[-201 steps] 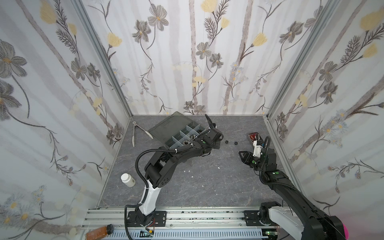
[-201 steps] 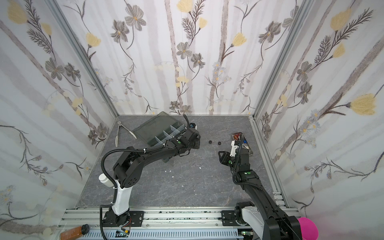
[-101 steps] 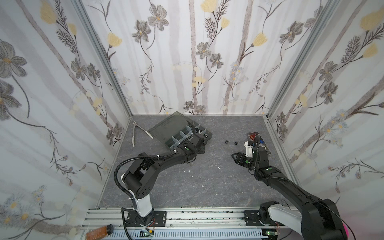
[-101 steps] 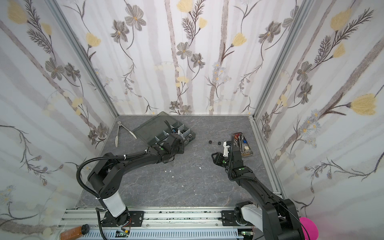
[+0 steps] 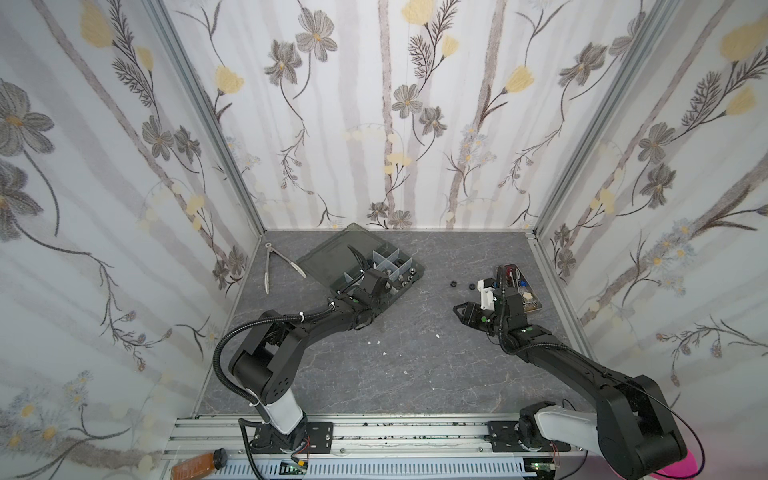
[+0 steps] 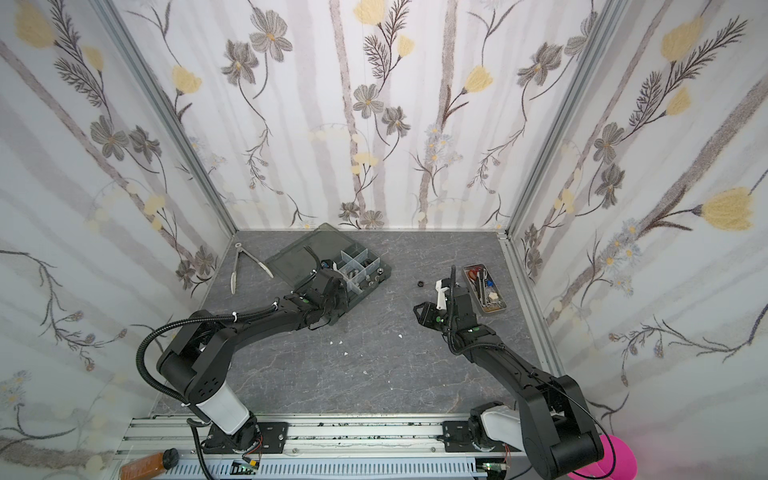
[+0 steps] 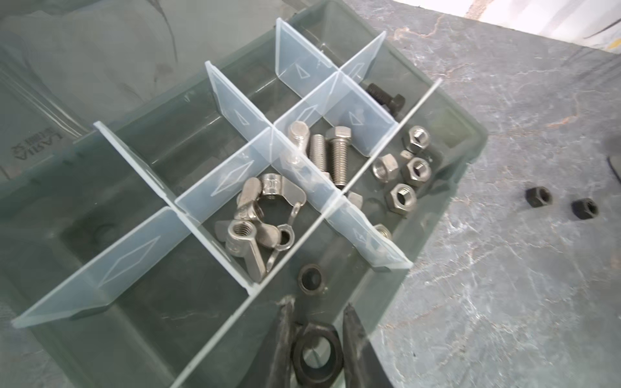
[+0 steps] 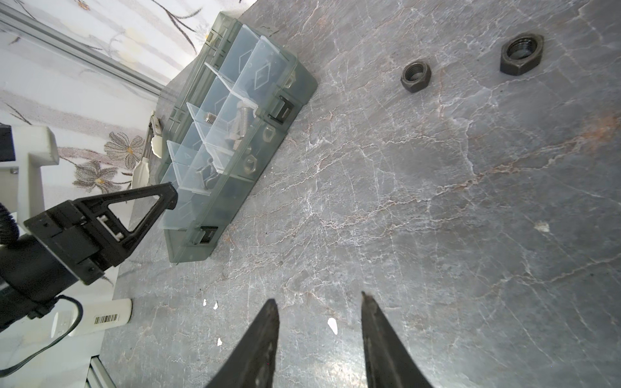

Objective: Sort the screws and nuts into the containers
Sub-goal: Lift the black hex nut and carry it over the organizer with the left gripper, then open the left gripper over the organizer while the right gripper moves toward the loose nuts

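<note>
A flat black nut [image 7: 317,352] is pinched between the fingers of the left hand [image 7: 318,310], which is held over an outer-edge compartment of the smoky organizer box [image 7: 435,215] — a second black ring [image 7: 311,278] is seen lying in that same compartment. Silver nuts [image 7: 403,174] are gathered in the adjoining compartment, and silver screws [image 7: 331,154] are kept behind the long divider. The right hand [image 8: 318,300] is held spread above the worktop [image 8: 437,235] — two black nuts [image 8: 415,76] are seen lying there, apart from the box.
</note>
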Robot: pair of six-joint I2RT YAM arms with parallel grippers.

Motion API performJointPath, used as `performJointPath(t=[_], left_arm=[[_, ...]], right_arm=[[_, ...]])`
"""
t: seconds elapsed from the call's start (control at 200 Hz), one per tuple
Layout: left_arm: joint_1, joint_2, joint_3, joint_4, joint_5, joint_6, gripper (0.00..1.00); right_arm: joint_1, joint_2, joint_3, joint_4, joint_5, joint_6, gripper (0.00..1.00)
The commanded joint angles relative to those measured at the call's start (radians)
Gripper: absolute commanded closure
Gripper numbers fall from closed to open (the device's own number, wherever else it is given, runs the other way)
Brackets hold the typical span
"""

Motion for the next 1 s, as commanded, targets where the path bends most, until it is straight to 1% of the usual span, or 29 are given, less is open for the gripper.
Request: performJointPath(t=[0.0,0.075,0.275,0.395,0.545,0.689,0.849,0.994], left_arm=[[0.010,0.017,0.003,0.030,0.007,-0.008,0.75],[0.018,0.026,0.009,0.033,0.012,-0.005,0.73],[0.020,0.023,0.023,0.026,0.017,-0.005,0.57],[0.021,-0.012,0.024,0.015,0.022,-0.005,0.52],[0.021,-0.113,0.003,0.001,0.032,-0.013,0.40],[0.021,-0.237,-0.028,-0.018,0.059,-0.012,0.32],[0.020,-0.352,-0.037,-0.078,0.123,0.008,0.24],[0.021,-0.438,-0.037,-0.150,0.121,0.034,0.18]], right_arm=[[0.004,0.005,0.014,0.026,-0.013,-0.006,0.58],[0.004,0.010,0.013,0.023,-0.010,-0.009,0.58],[0.004,0.022,0.018,0.019,-0.004,-0.015,0.57],[0.005,0.024,0.034,-0.003,0.012,-0.027,0.58],[0.005,0.033,0.080,-0.053,0.051,-0.059,0.58],[0.005,0.065,0.130,-0.096,0.089,-0.088,0.59],[0.007,0.135,0.195,-0.138,0.118,-0.120,0.60],[0.008,0.217,0.280,-0.173,0.165,-0.154,0.59]])
